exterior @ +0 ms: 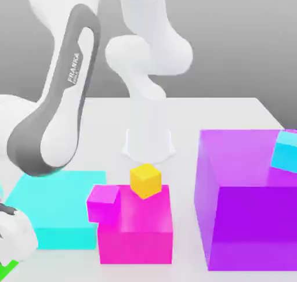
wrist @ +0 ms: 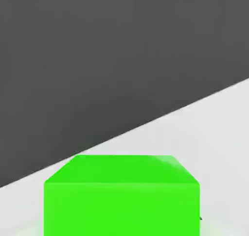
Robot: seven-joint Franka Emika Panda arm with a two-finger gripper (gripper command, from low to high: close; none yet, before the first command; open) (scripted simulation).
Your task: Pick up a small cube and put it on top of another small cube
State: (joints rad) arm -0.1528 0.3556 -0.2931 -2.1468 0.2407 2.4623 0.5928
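White table point(exterior: 232, 109) under a grey wall; close under the hand at the near corner is the green cube point(wrist: 121, 196), which looks hard, light and smooth, best pinched on two flat sides; I cannot tell the gripper's state.

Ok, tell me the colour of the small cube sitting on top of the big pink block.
Yellow. The small cube shows best in the exterior view.

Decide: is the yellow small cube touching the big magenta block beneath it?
Touching. The exterior view shows the yellow small cube resting directly on the big magenta block, no gap.
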